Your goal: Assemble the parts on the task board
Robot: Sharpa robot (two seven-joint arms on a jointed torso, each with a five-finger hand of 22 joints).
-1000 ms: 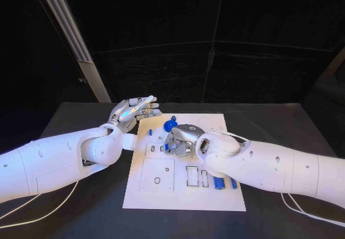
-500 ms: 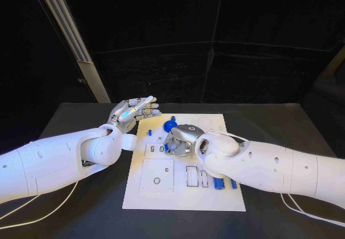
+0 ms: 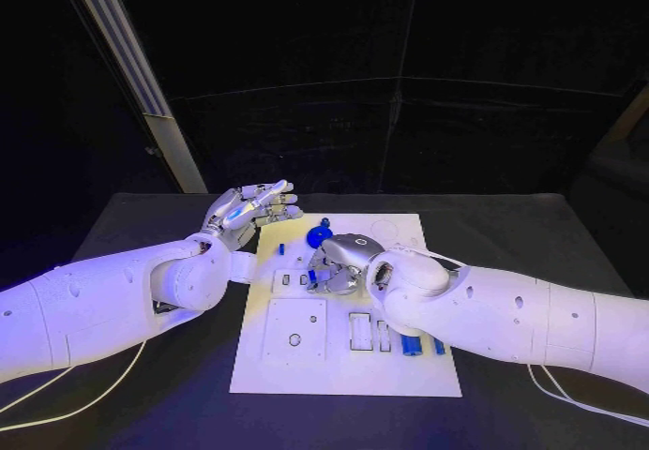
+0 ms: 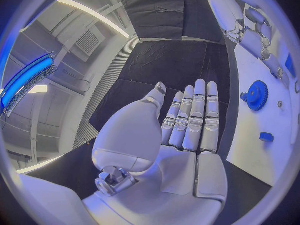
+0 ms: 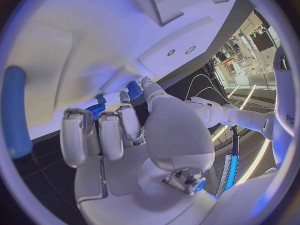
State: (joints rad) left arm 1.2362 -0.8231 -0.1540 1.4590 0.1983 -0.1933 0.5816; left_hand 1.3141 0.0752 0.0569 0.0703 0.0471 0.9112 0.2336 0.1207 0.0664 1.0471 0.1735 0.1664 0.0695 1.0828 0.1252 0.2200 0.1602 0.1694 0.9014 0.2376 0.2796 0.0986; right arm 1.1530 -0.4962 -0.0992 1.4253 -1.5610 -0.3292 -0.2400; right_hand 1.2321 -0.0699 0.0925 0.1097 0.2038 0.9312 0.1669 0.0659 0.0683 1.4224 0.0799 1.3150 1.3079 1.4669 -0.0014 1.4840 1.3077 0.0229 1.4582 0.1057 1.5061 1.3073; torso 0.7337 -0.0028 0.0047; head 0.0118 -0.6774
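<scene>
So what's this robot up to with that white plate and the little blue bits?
It is assembling small blue parts on the white task board. The right hand is down over the board's middle, fingers curled around a small blue part; whether it actually grips it is hard to tell. The left hand hovers open, holding nothing, beside the board's far left corner. A blue gear sits near the board's far end, and blue pegs lie nearer the robot.

The scene is dim, ringed by black drapes, with a blue-violet tint over the white arms and the task board (image 3: 345,375). A pale ribbed panel (image 3: 135,75) leans at the far left. Metal on the right hand (image 3: 345,262) throws small glints. Both wrist views bend straight edges strongly toward the circle's rim, and surfaces closest to the lens look soft.
</scene>
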